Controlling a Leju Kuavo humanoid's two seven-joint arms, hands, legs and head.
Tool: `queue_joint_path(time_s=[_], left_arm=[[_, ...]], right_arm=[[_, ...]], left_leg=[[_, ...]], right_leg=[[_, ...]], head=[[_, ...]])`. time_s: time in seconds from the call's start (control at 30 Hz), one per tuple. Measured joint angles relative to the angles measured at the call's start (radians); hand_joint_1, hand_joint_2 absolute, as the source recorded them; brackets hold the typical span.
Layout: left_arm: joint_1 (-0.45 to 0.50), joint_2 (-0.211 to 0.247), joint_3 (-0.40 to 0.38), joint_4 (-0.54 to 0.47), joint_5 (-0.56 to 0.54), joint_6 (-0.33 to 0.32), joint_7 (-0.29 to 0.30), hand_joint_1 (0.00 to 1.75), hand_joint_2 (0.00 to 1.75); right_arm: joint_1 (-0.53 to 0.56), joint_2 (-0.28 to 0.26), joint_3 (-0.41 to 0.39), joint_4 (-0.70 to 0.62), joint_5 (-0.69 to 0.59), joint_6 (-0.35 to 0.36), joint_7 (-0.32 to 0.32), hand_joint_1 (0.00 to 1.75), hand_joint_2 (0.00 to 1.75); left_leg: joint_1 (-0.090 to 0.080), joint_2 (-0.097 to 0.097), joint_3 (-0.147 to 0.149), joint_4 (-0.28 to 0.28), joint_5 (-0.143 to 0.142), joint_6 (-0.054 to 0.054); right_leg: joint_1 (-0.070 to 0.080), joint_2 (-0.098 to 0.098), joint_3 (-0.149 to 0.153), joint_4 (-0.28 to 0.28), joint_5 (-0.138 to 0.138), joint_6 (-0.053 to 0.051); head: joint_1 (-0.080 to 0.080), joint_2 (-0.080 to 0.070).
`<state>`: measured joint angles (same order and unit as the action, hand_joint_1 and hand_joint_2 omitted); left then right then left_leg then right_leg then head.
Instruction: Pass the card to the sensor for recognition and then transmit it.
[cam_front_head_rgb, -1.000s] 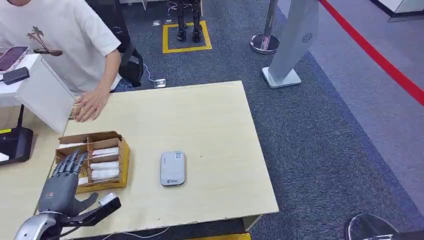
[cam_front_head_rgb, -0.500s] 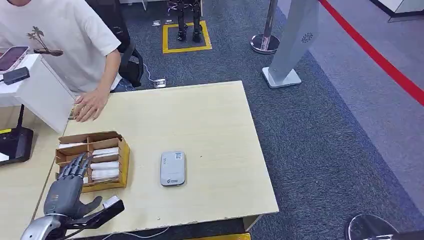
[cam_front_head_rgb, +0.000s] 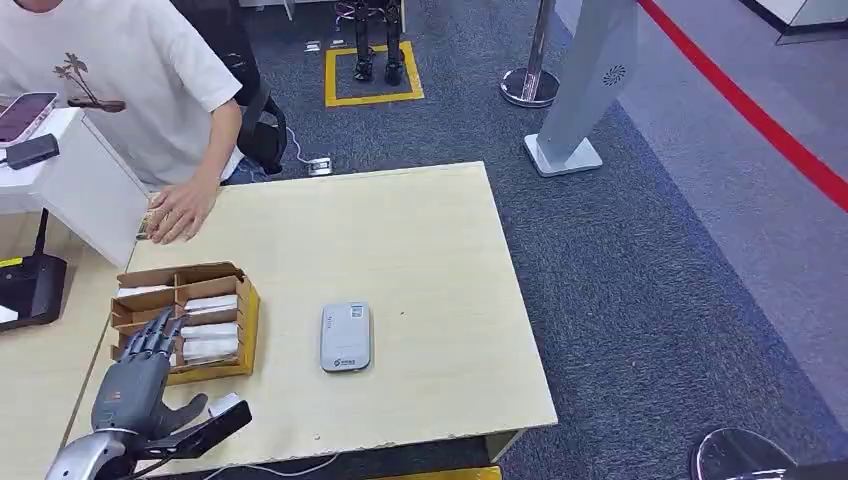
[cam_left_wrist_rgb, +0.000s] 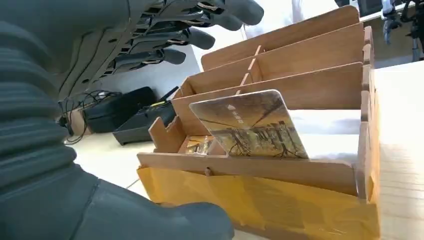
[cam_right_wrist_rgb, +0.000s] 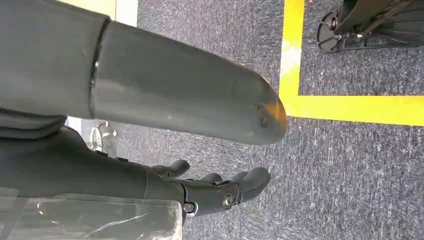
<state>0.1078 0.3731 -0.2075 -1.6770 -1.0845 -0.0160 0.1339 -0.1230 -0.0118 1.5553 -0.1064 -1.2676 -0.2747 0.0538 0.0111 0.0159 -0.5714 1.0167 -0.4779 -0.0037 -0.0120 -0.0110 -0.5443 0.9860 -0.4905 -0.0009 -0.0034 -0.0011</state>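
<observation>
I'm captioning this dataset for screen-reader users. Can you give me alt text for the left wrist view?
A printed card stands tilted in the near compartment of a wooden divided box on a pale table. The robot's left hand hovers open above it, holding nothing.

A robot test hall: grey carpet, floor tape, stanchion, light wooden table.

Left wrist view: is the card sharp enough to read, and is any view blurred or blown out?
Left wrist view: the card in the box is fairly sharp, its small print too fine to read; the left hand is close and soft, and the background above is washed out. Head view: evenly lit, sharp, no glare. Right wrist view: the right hand looms large, with an orange glint at the tip.
</observation>
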Motion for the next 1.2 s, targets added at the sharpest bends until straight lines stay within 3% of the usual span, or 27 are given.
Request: queue_joint_path(time_s=[1.2], left_arm=[[0.0, 0.002, -0.001, 0.008, -0.014, 0.003, 0.02, 0.0, 1.75]], right_arm=[[0.0, 0.0, 0.0, 0.0, 0.017, 0.002, 0.01, 0.0, 0.0]], left_leg=[[0.0, 0.0, 0.0, 0.0, 0.0, 0.0]], right_leg=[[0.0, 0.0, 0.0, 0.0, 0.0, 0.0]], head=[[0.0, 0.0]])
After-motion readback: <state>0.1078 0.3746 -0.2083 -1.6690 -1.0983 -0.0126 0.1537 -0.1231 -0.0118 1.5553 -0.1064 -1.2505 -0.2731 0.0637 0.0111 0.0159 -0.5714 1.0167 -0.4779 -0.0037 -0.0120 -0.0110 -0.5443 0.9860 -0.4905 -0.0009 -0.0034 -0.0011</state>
